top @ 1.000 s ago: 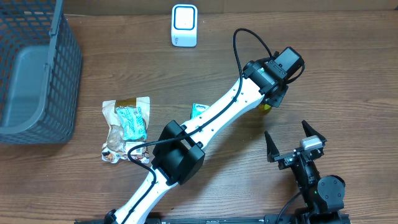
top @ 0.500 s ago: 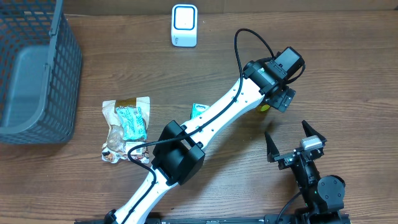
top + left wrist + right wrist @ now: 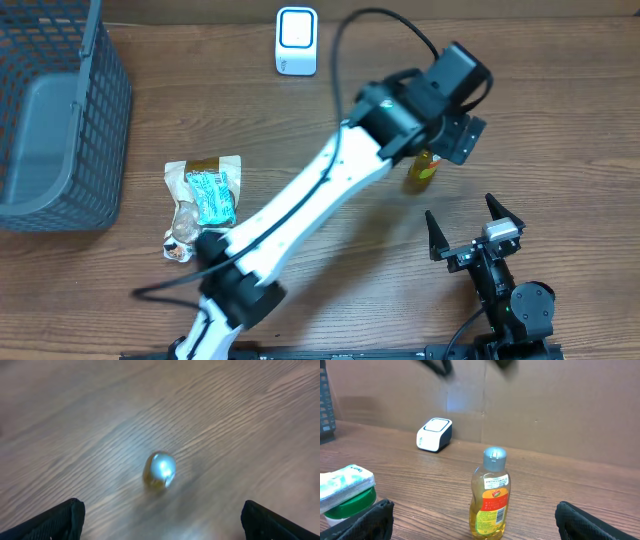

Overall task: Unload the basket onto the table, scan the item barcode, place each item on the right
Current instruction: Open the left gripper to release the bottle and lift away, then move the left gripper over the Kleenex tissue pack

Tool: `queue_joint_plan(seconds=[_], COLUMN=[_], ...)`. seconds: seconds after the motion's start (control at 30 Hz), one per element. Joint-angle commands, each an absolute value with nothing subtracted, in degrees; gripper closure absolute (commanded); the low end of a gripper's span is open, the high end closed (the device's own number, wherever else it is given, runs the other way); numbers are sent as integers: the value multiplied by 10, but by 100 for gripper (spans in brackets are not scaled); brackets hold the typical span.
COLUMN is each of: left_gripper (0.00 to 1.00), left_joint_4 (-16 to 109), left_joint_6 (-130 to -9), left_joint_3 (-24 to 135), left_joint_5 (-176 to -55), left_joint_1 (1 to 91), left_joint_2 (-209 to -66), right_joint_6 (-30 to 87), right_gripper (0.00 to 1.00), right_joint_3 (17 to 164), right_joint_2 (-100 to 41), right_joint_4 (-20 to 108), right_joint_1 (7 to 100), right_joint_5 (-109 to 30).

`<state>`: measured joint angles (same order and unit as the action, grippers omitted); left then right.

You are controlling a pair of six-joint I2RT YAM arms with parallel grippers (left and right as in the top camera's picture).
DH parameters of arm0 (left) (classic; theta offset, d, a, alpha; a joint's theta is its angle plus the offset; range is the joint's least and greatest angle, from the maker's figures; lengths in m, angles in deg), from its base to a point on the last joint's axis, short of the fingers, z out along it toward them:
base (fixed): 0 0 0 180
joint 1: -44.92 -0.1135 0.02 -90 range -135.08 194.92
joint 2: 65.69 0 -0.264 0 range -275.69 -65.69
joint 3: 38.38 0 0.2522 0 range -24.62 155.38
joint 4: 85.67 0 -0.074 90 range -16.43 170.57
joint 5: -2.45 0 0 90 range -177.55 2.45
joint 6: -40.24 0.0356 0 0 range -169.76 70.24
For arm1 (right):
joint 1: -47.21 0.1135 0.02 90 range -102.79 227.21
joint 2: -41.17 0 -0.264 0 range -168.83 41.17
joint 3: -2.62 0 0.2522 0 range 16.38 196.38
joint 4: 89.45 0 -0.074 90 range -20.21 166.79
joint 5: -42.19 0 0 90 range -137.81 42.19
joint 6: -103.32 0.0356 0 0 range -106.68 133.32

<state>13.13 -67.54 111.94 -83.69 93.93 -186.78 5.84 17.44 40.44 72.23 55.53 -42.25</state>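
Observation:
A yellow dish-soap bottle with a grey cap stands upright on the wooden table, free of both grippers. Its red and green label and barcode face the right wrist view, on the bottle. My left gripper hangs above it, open and empty; in the left wrist view the bottle's cap lies below, ahead of the spread fingers. The white scanner stands at the table's back, also seen as the scanner. My right gripper rests open near the front, aimed at the bottle.
A grey mesh basket stands at the far left. A snack bag lies left of centre. A teal-and-white packet on a green-lidded container sits left of the bottle. A cardboard wall backs the table.
My left gripper has opened and let go of the bottle, then lifted up and away. The bottle now stands alone on the table. The right arm has not moved.

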Motion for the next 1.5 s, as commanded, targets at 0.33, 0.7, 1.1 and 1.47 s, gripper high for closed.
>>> queue_joint_plan(seconds=[0.33,0.7,1.1,1.47], left_gripper=[3,52,95,95], left_joint_4=[-133,-162,-150,-115], left_joint_6=[-702,-731,-720,-599], left_joint_3=[1117,1047,983,983], left_joint_5=[-765,-811,-842,-1042], left_joint_1=[832,756,744,663], left_joint_2=[-1827,-1827,-1826,-1802], right_joint_6=[59,59,59,59], right_gripper=[0,0,0,0], right_joint_3=[168,168,168,168], right_joint_2=[410,410,410,410], right_joint_4=[724,724,724,724], right_joint_1=[554,554,554,554], right_joint_5=[-426,-426,-426,-426])
